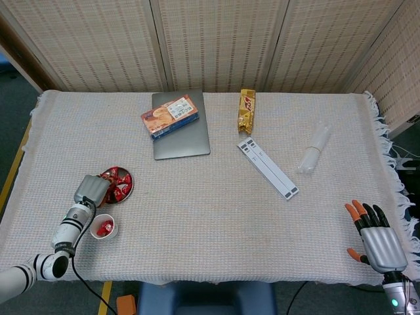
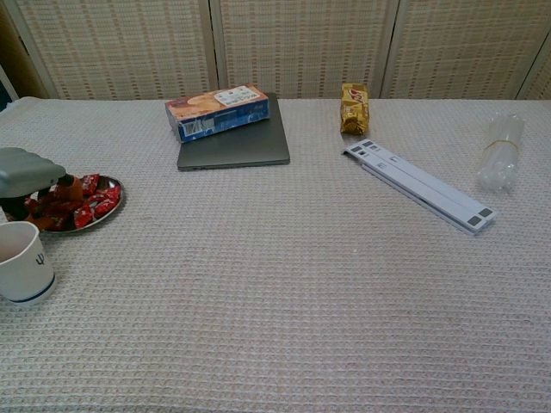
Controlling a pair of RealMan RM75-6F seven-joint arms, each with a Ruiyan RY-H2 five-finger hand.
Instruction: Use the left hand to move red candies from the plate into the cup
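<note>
Reaching into the plate [image 2: 110, 206] of red candies [image 2: 90, 202], left robot hand [image 2: 30, 176] grip unclear.

The head view looks steeply down from above the near edge of the worktop [image 1: 216, 216], taking in its whole cloth-covered top back to the woven screen [image 1: 216, 39]. The chest view sits lower and nearer, looking down at a slant across the worktop toward that screen. Both share the laptop [image 1: 181, 131] and, left of it, the plate [image 2: 108, 206].
</note>
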